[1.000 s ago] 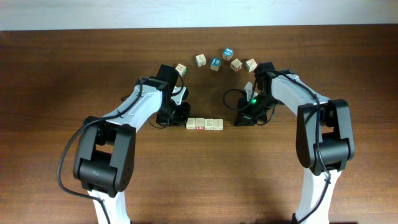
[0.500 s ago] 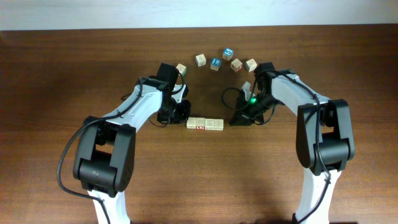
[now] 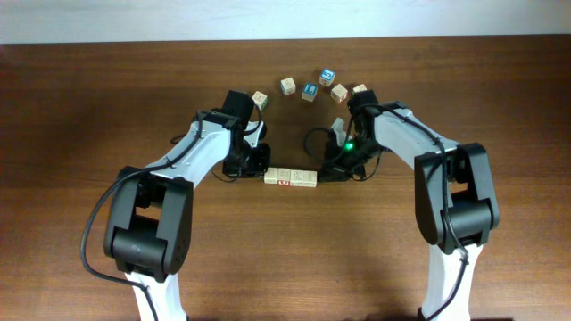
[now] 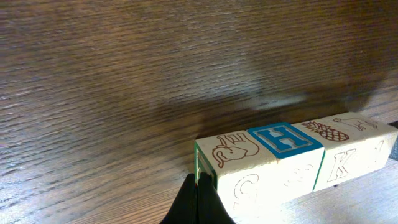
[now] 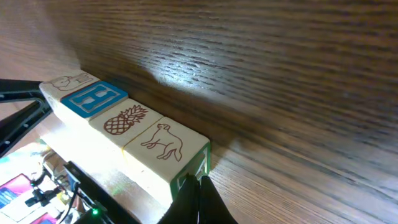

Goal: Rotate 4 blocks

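Observation:
Four pale wooden blocks (image 3: 292, 177) lie in a tight row at the table's middle. In the left wrist view they run from a hand-sign block (image 4: 233, 152) past one with a blue H face (image 4: 285, 138) and a pineapple block (image 4: 323, 132) to a dog block. In the right wrist view, the dog block (image 5: 165, 143) is nearest. My left gripper (image 4: 198, 194) is shut and empty, its tip against the row's green-framed left end. My right gripper (image 5: 199, 186) is shut and empty too, its tip against the green-framed end of the dog block. Overhead, the left gripper (image 3: 262, 169) and right gripper (image 3: 323, 172) flank the row.
An arc of loose cubes lies behind the row, from one at the left (image 3: 260, 99) to one at the right (image 3: 359, 90), with two blue-faced cubes (image 3: 309, 90) (image 3: 327, 75) among them. Both arms reach inward over the wooden table (image 3: 89, 107).
My right gripper has slid left up to the row's right end. The row has shifted slightly left. The left gripper has barely moved.

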